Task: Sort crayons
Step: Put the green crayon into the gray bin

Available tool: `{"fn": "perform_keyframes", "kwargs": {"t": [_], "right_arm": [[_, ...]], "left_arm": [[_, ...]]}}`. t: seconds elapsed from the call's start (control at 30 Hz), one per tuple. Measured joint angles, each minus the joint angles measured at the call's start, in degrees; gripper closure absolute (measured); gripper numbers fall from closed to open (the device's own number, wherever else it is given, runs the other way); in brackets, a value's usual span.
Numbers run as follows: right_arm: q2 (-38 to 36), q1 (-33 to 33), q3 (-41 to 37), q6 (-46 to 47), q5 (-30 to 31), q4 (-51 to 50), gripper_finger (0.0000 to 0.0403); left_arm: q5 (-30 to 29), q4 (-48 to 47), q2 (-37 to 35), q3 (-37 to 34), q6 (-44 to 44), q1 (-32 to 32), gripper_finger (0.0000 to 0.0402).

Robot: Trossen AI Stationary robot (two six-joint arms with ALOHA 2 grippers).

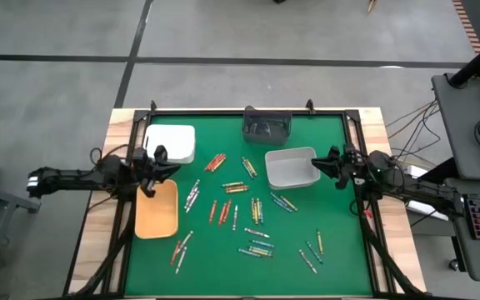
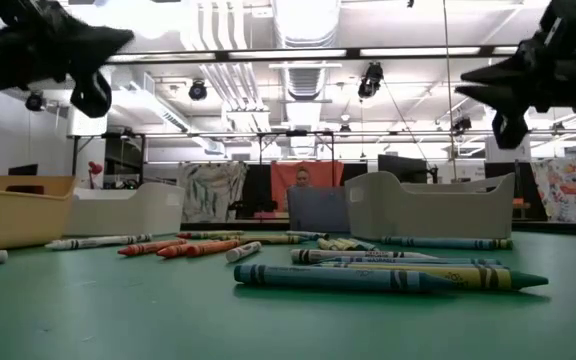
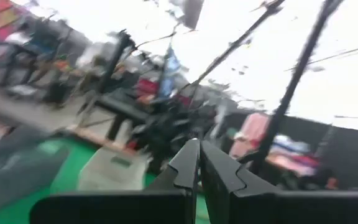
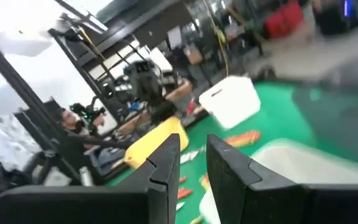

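Several crayons in red-orange, yellow, green-blue and grey-white lie flat and scattered over the middle of the green mat; in the low view they lie in front. My left gripper hangs above the far right corner of the tan tray, shut and holding nothing; the left wrist view shows its fingers together. My right gripper hovers at the right rim of the grey-white bin, open, with nothing in the gap. Both hang well above the mat, the left gripper and the right gripper alike.
A tan tray and a white tray stand at the left, a grey-white bin right of centre, and a dark bin at the far edge. A black frame rims the mat. A person shows beyond the table.
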Motion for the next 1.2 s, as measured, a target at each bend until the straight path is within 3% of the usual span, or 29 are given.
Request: {"fn": "perform_keyframes", "kwargs": {"t": [0.17, 0.37, 0.57, 0.7, 1.03, 1.2], "right_arm": [[4.60, 0.13, 0.00, 3.27, -0.38, 4.24, 0.0335], [9.70, 0.13, 0.37, 7.42, -5.14, 16.15, 0.0335], [14.27, 0.62, 7.24, 13.42, -9.24, 13.42, 0.0335], [18.26, 1.07, 15.29, 14.85, -11.36, 1.14, 0.0335], [29.10, 1.62, 40.25, 14.91, -10.25, -50.21, 0.0335], [33.43, 1.62, 46.84, 14.64, -7.30, -69.39, 0.0335]], "left_arm": [[0.73, 6.78, 2.38, 0.00, 1.37, 0.00, 0.0402], [-7.38, 10.78, 6.16, 0.00, 3.22, 0.01, 0.0402], [-9.35, 18.22, 10.74, 0.00, 5.27, 0.02, 0.0402], [-9.35, 23.33, 13.84, 0.00, 7.70, 0.02, 0.0402], [-8.86, 27.83, 18.25, 0.02, 8.99, 0.07, 0.0402], [-5.12, 26.70, 20.32, 4.88, 11.63, 0.07, 0.0402]]}}
